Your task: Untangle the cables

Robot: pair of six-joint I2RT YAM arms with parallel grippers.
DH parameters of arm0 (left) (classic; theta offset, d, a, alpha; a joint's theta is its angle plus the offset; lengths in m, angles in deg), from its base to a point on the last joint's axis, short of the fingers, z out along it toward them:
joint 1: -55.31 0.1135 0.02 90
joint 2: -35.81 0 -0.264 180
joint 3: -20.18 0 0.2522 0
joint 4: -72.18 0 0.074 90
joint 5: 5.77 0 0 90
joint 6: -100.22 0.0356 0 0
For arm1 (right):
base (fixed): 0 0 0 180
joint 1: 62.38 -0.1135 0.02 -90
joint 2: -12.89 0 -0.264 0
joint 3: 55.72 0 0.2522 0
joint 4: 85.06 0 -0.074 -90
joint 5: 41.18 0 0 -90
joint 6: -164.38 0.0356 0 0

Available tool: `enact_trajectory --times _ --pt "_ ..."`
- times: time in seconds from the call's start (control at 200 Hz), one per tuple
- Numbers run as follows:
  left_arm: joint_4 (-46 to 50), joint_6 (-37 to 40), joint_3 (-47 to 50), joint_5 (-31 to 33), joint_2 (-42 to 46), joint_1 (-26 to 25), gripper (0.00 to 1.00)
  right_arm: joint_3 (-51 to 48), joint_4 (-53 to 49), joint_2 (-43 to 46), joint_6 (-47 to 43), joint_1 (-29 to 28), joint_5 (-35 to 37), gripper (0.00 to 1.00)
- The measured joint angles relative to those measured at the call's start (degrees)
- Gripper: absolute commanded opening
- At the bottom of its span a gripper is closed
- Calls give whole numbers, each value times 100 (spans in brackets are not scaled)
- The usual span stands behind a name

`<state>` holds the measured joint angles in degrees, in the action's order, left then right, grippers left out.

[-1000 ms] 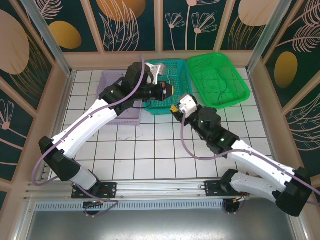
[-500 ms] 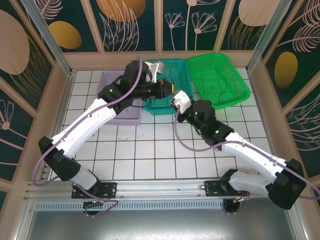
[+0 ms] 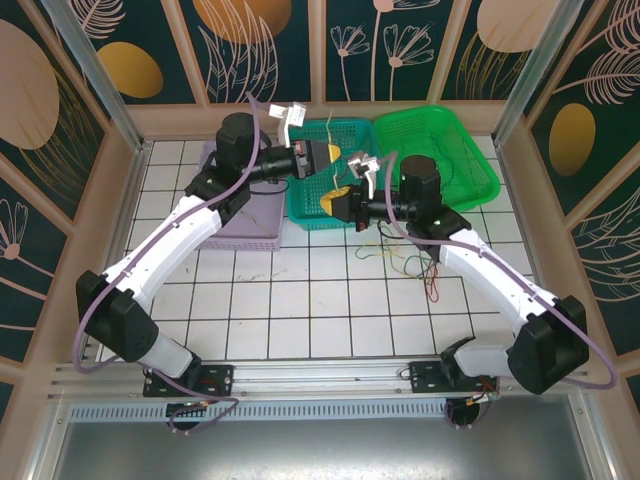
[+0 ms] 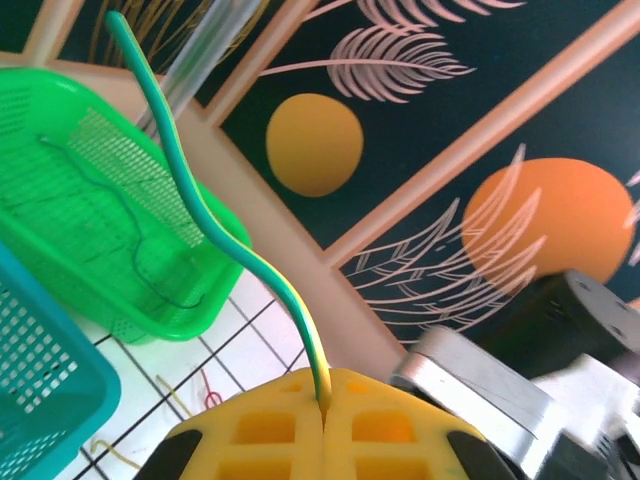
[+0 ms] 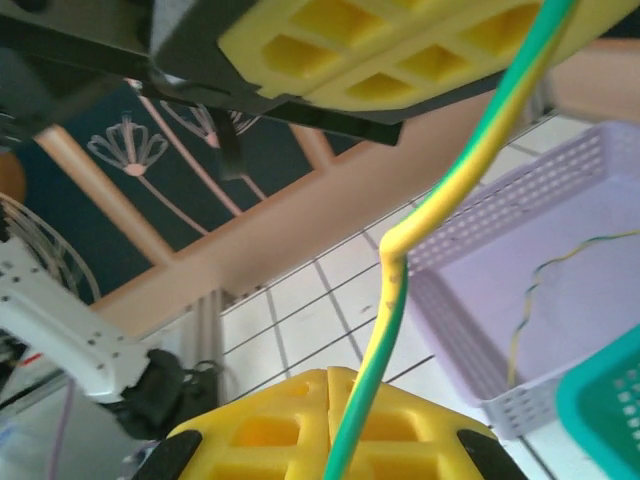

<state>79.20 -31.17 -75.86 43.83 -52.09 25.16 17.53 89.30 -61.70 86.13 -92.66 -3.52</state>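
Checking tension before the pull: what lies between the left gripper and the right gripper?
A green-yellow cable, held by both the right gripper and left gripper, spans it; the right wrist view shows it.

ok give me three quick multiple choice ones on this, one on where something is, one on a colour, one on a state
1. Which basket stands in the middle of the row?
A purple basket
B teal basket
C green basket

2. What colour is the cable in the right arm's jaws?
A red
B brown
C green and yellow

3. How do the left arm's jaws stand?
A wide open
B shut on nothing
C shut on the cable

Answers:
1 B, the top view shows the purple basket on its left and the green basket on its right.
2 C, the right wrist view shows its green and yellow stripes.
3 C, the left wrist view shows the jaws closed with the cable rising from between them.
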Motion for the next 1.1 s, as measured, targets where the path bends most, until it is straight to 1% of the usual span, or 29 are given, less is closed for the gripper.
enact_trajectory --times 0.05,0.14,0.205,0.25,0.3,0.34,0.36,0.42,0.49,0.526,0.551,0.591,0.651,0.741,0.831,0.961,1.036,1.101 --pt "-479 -168 251 -234 0 114 0 0 111 -94 234 26 -214 0" --pt "-1067 -407 505 -577 -2 227 0 0 260 -197 516 33 -494 0" --pt "-1462 -579 608 -754 -2 240 0 20 315 -232 621 33 -658 0" --pt "-1613 -693 634 -791 -2 245 0 90 212 -236 557 33 -634 0" --pt "-1685 -791 634 -778 -2 260 0 227 -26 -238 407 31 -483 19" --pt "-1755 -841 625 -560 -2 293 0 321 -332 -210 205 9 -216 28" --pt "-1792 -868 586 -415 -2 343 0 328 -522 -166 81 -39 15 32" --pt "-1818 -892 546 -55 50 507 0 326 -1029 -61 -153 -199 778 49" --pt "-1720 -887 546 337 170 621 0 313 -1386 92 -424 -428 1847 58" --pt "-1624 -885 546 485 245 623 0 302 -1493 203 -577 -562 2406 65" --pt "-1539 -883 546 566 295 608 0 293 -1534 286 -638 -651 2785 67" --pt "-1392 -883 546 699 374 557 0 275 -1552 442 -879 -841 3423 68" --pt "-1163 -885 546 890 468 472 0 264 -1495 654 -1211 -1169 4192 70" --pt "-787 -887 546 1290 557 328 0 216 -1193 870 -1762 -1676 5084 72" --pt "-376 -946 540 1812 579 195 0 219 -901 857 -2188 -2076 5838 74" --pt "175 -1298 518 2409 579 114 0 350 -501 354 -2815 -2514 7156 74" --pt "442 -1517 433 2590 568 94 0 391 -94 -87 -3252 -2693 7945 74" --pt "627 -1670 334 2680 557 70 0 391 299 -446 -3665 -2756 8470 74"
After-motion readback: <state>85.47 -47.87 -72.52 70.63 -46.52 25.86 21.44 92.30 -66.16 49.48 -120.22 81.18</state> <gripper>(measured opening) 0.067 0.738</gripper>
